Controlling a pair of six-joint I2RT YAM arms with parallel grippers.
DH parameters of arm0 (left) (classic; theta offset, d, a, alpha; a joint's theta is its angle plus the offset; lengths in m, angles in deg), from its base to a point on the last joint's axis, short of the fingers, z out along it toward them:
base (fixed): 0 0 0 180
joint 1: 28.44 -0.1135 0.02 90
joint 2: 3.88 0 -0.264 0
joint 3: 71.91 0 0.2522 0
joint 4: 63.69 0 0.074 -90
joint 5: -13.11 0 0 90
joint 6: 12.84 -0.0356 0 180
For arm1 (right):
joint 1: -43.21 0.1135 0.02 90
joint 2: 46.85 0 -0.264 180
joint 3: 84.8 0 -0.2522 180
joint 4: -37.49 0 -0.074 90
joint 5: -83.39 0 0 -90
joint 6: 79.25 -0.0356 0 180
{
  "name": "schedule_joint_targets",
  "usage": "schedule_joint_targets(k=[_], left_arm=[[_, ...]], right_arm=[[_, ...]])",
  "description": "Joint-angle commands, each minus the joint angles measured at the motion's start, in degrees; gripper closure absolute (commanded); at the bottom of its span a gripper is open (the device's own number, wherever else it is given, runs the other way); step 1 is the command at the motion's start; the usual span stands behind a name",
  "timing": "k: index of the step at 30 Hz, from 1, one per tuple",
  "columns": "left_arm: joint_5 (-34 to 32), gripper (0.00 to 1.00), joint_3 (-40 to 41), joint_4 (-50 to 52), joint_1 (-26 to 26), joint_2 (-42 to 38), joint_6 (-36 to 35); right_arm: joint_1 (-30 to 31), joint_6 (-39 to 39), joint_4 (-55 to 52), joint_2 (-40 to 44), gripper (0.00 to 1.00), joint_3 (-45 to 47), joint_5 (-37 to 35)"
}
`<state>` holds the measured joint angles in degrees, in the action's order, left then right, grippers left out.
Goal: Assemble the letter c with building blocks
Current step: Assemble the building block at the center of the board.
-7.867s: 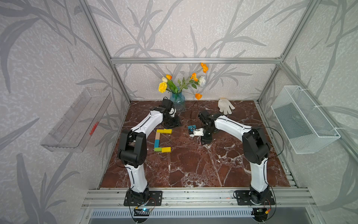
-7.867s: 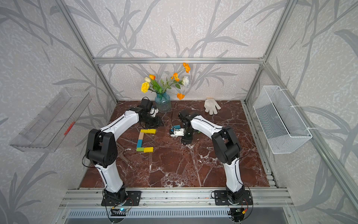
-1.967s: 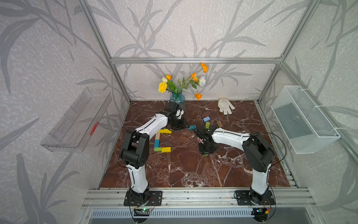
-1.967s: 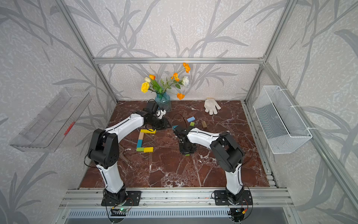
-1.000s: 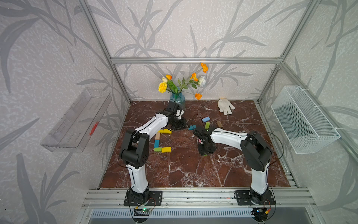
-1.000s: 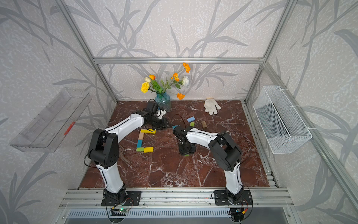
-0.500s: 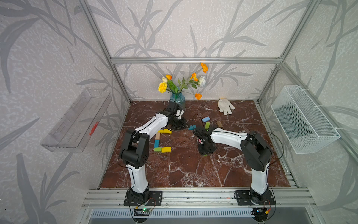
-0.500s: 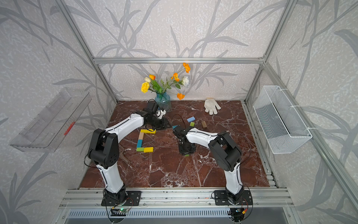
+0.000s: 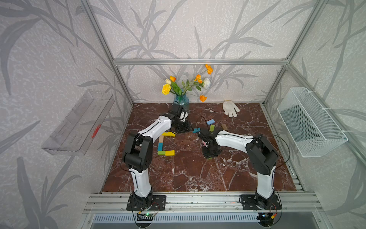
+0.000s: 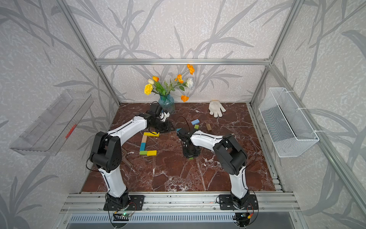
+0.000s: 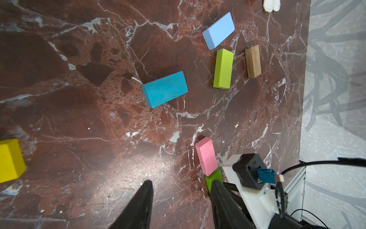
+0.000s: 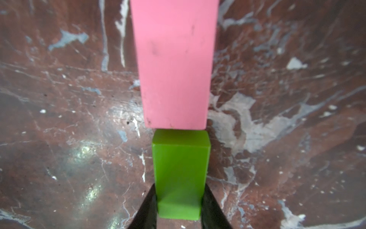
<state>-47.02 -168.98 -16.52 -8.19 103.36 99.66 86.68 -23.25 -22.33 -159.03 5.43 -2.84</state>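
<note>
Right claw (image 12: 179, 190): clenched on a green block (image 12: 180, 168), one black finger pressed to each long side, low over the marble worktop (image 9: 188, 174).
Pink block (image 12: 174, 65): flat on the worktop straight ahead of the right claw, its near end touching the green block's far end, so the two form one line.
Left claw (image 11: 181, 184): released, its fingers partly open with nothing held between them.
Letter c (image 9: 160, 145): a squared outline of yellow, tan, teal and green blocks laid end to end. It is just beside the left claw and well apart from the right claw, with its open side facing the right claw.
Loose blocks: ahead of the left claw lie a teal block (image 11: 164, 89), a light blue block (image 11: 218, 30), a lime block (image 11: 222, 68) and a brown block (image 11: 252, 61). The lime and brown blocks lie side by side without touching.
Background: a white glove (image 9: 230, 108) and a vase of flowers (image 9: 181, 99) sit at the far edge, beyond both claws.
</note>
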Motion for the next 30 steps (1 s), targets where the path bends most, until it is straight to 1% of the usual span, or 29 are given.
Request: schedule_joint_targets(k=[1, 11, 20, 30], left_arm=[[-0.6, 0.51, -0.6, 1.3, 0.2, 0.5, -0.8], [-0.7, 0.52, -0.6, 1.3, 0.2, 0.6, -0.8], [-0.8, 0.52, -0.6, 1.4, 0.2, 0.8, -0.9], [-0.9, 0.52, -0.6, 1.5, 0.3, 0.9, -1.0]], right_arm=[[-0.3, 0.4, -0.1, 0.0, 0.69, -0.9, 0.0], [-0.3, 1.2, 0.5, 0.0, 0.71, -0.9, 0.8], [-0.3, 1.3, -0.1, -0.8, 0.71, -2.0, 0.3], [-1.1, 0.5, 0.1, -0.3, 0.66, -1.1, 0.2]])
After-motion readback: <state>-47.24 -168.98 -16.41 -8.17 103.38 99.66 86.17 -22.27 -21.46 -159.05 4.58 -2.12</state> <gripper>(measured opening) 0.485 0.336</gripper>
